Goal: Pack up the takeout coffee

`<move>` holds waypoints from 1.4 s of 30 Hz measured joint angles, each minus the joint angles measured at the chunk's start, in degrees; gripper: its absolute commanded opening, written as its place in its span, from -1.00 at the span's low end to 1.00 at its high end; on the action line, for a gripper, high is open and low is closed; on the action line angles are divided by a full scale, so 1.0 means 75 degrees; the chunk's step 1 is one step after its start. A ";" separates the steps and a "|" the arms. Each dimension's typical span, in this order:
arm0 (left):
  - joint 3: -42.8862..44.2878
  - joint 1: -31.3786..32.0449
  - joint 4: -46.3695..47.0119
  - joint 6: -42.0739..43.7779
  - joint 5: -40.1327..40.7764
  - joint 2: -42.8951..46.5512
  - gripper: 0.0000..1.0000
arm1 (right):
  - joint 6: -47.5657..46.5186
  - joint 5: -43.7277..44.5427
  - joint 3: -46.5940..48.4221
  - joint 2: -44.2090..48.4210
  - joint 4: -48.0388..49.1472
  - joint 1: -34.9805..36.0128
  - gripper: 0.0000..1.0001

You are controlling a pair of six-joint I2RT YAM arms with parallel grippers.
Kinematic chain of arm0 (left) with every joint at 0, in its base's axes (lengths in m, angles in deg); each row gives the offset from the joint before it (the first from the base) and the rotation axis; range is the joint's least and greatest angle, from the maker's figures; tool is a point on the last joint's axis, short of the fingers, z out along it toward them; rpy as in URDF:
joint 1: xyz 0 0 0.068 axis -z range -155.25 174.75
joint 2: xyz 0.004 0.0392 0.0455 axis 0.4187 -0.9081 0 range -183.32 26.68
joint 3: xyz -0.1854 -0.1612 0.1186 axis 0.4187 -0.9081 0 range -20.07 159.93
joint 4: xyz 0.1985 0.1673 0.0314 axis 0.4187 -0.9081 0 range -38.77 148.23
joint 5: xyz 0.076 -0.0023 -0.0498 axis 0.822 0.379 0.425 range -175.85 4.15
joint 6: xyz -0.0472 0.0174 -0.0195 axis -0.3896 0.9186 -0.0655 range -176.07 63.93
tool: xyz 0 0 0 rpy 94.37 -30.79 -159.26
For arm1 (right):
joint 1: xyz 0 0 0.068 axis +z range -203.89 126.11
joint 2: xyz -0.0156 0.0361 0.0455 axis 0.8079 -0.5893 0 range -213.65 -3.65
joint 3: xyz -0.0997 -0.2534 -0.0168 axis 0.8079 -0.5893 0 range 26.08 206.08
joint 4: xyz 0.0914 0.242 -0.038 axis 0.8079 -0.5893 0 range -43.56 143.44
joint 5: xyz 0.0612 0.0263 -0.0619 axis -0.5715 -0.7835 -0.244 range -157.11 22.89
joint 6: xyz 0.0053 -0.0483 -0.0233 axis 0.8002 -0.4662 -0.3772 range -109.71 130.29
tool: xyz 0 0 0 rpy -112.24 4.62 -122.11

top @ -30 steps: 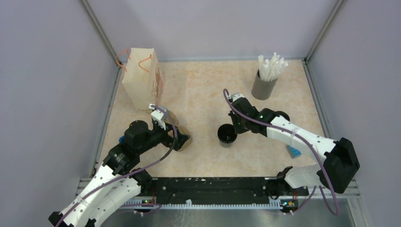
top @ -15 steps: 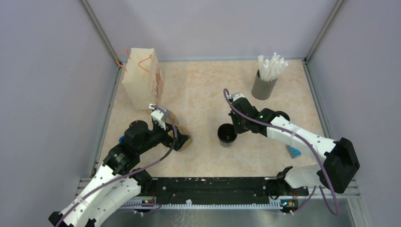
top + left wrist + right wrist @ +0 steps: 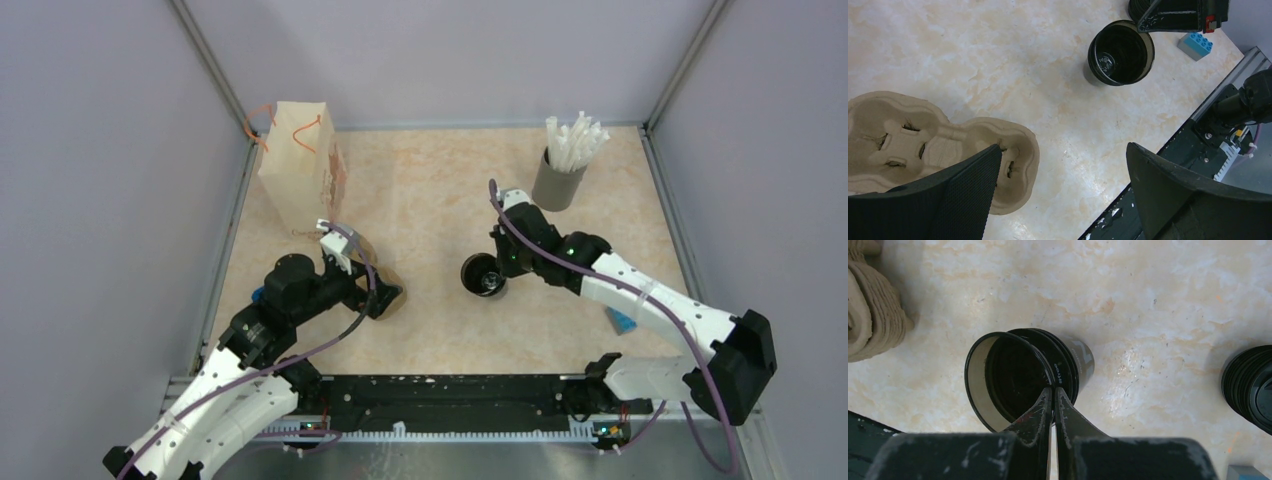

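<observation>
1. The right gripper (image 3: 1053, 396) was seen with its 2 fingers pressed together on the near rim of the black cup (image 3: 1018, 375), the thin cup wall pinched between them.
2. The black cup (image 3: 483, 275) was found partly lifted out of a stack of cups on the table (image 3: 420, 190), roughly at its middle, mouth open upward and leaning slightly in the right wrist view.
3. Several ringed edges were seen along the cup's outer side; these were nested cups.
4. The left gripper (image 3: 1063, 150) was seen spread wide with nothing held between its fingers.
5. 1 of its fingers (image 3: 958, 190) was seen over the near end of the pulp cup carrier (image 3: 923, 135); whether it touched the carrier could not be told.
6. The cup carrier (image 3: 392, 280) was seen lying flat on the table, left of the black cup (image 3: 1120, 52) and apart from it.
7. A paper bag (image 3: 300, 170) with orange handles was seen standing upright at the far left corner.
8. A grey holder (image 3: 557, 182) filled with white wrapped straws (image 3: 575, 140) was seen at the far right.
9. A stack of black lids (image 3: 1250, 387) was seen to the right of the cup, apart from it.
10. A blue block (image 3: 622, 320) was seen beside the right arm, near the table's front edge.
</observation>
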 measured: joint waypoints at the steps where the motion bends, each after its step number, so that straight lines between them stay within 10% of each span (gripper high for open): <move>1: 0.0000 0.0000 0.0000 0.0003 -0.0003 0.0000 0.97 | 0.0032 0.0003 0.0000 0.0041 0.0032 0.0000 -1.00; 28: 0.0000 0.0000 0.0003 -0.0026 -0.0105 -0.0405 0.97 | 0.0388 0.0350 0.0807 0.0877 -0.0227 -0.0350 -1.00; 42: 0.0411 0.0000 -0.0082 -0.0114 -0.0105 -0.0985 0.97 | 0.0522 -0.1751 0.0836 0.1463 -0.0318 -0.0280 -1.00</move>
